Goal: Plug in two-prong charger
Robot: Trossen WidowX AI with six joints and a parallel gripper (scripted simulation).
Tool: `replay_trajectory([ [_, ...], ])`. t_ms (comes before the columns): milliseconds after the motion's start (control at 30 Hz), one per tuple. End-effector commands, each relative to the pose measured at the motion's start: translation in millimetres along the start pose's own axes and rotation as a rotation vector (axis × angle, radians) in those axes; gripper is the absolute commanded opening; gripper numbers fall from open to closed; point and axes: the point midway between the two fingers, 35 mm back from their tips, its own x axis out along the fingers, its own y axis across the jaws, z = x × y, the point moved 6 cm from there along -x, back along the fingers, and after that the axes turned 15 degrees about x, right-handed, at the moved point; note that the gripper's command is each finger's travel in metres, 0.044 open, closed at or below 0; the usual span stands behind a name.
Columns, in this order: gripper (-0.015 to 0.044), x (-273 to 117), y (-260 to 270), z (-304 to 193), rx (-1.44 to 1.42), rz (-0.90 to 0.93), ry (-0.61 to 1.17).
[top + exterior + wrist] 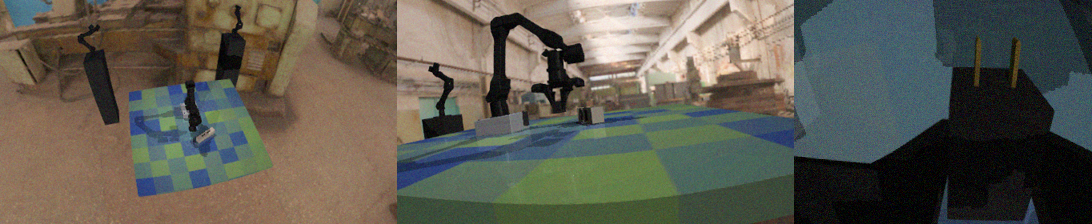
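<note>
Between the fingers: the gripper (pixel 994 163) is clamped on the black two-prong charger (pixel 996 106), and in the wrist view its two brass prongs (pixel 996 63) point away from the camera, parallel and level with each other.
Charger position: held above the checkered mat (pixel 621 160), clear of it in the exterior view (pixel 558 106); it is not in any outlet yet.
Handling: it looks like a small, rigid block, probably light; its flat sides give the pads a firm seat, though smooth faces could let it twist if pushed off-axis.
Where to hold: on the two opposite flat sides of the body, behind the prongs, as now; the prongs themselves should stay free.
Power strip: a pale bar (pixel 205 135) lies on the mat just beside the arm's tip in the top view; its outlets are too small to tell apart there.
Other things: a grey block (pixel 502 123) lies near the arm's base (pixel 499 108), and the small box with a dark face (pixel 591 115) beyond the gripper is the power strip itself, seen nearly end-on.
In the way: nothing visible stands between charger and strip.
Risk: a tilted approach would likely press one prong first, and the shutter would then stay shut.
</note>
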Motion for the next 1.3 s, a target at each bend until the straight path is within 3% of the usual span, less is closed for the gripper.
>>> replay_trajectory([
  [0,0.0,-1.3,0.2,0.9,0.038,-0.002,0.002],
  [1267,0.0,22.8,11.9,19.5,0.537,0.033,-0.002],
])
